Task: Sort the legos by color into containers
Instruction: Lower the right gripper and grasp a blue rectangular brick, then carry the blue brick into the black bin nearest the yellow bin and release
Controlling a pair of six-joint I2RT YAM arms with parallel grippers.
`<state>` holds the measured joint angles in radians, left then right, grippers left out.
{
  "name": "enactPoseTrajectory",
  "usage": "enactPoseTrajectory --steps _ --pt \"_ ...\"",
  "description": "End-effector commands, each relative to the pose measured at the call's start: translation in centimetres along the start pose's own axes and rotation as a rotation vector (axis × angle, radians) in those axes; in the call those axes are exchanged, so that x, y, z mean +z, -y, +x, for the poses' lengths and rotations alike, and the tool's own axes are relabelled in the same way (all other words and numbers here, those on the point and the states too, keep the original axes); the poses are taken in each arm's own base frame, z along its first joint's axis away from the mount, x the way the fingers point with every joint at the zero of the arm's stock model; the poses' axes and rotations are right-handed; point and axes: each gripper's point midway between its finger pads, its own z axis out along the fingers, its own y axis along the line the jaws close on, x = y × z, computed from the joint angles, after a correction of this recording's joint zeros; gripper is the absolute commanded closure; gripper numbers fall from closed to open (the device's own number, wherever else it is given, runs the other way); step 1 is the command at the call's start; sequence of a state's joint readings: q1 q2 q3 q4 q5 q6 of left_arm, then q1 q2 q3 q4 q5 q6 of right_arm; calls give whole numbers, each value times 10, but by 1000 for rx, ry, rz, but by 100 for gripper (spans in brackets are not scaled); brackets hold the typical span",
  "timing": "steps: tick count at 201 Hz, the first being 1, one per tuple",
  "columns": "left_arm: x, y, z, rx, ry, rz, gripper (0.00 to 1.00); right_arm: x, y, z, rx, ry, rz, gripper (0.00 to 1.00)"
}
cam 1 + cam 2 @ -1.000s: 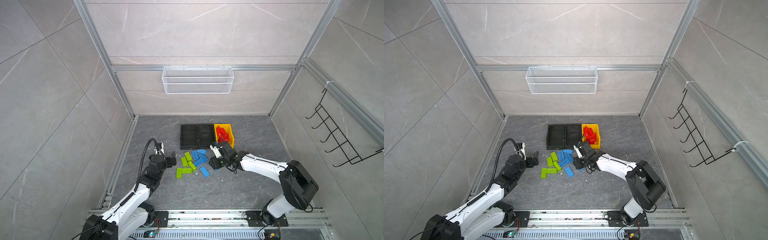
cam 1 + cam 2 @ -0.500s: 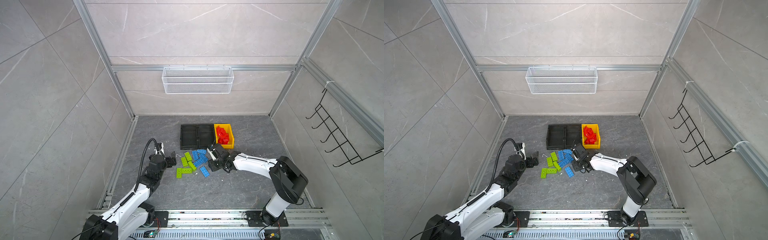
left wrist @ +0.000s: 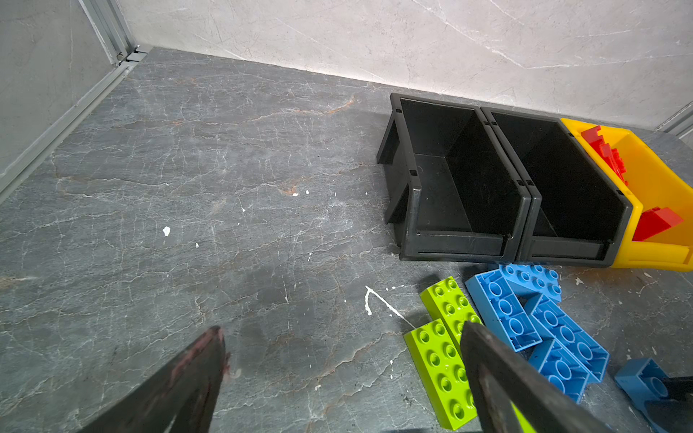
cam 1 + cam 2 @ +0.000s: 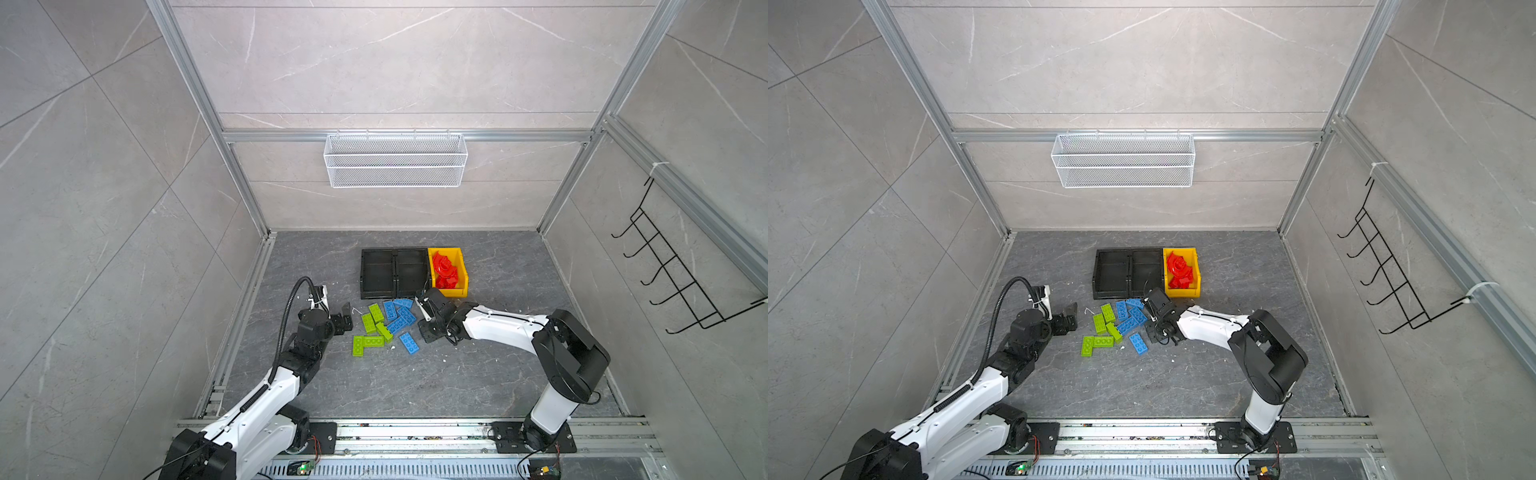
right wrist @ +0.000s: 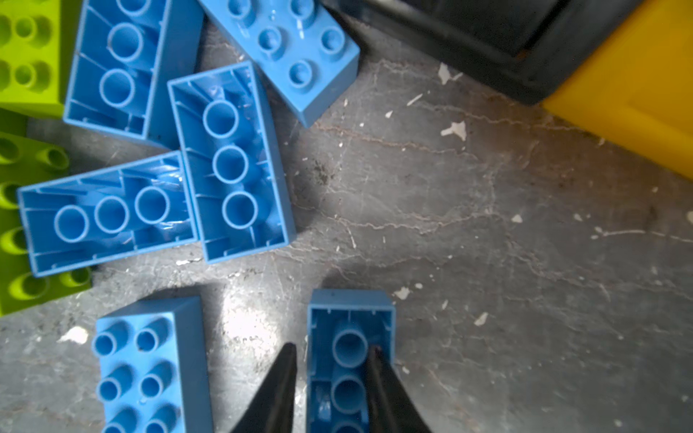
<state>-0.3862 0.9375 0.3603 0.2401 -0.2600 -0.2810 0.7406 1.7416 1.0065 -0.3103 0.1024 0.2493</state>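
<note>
Right gripper (image 5: 332, 354) fingers pinch the blue lego (image 5: 350, 318) by one wall, left gripper (image 3: 341, 330) gapes: the lego is below the black container (image 5: 506, 45) rim.

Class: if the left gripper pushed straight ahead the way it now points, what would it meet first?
Likely only bare tabletop: the open left gripper has nothing ahead; the nearest green lego and black bin sit off to one side. Depth unclear.

Bright, even light; shadows are soft. A white spot glares on the floor (image 5: 243, 322). The right wrist view looks fuzzy.
</note>
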Motion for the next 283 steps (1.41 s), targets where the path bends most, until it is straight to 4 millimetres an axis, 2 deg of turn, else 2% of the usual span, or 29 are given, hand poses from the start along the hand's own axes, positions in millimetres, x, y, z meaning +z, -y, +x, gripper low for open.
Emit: enactPoseTrajectory --steps 1,56,79,114,163,201,236,283 --pt "-2 1 -13 -14 51 3 1 -1 -2 -3 -13 -7 14 72" --pt "-2 1 -13 -15 51 5 1 -28 -8 -34 2 92 -18 77" --pt "-4 1 -14 -15 55 4 1 -40 -11 -56 -3 147 -27 77" --pt "-5 0 -15 -16 60 2 1 -45 -10 -97 -2 211 -33 77" --pt "-4 1 -14 -16 56 3 1 -25 11 -160 67 290 -59 75" --pt "-6 0 -16 -17 64 2 1 -8 31 -194 117 327 -72 75" --pt "-5 1 -15 -19 62 7 1 15 42 -199 144 302 -85 74" --pt "-5 1 -14 -18 57 10 0 27 44 -201 129 269 -77 73"
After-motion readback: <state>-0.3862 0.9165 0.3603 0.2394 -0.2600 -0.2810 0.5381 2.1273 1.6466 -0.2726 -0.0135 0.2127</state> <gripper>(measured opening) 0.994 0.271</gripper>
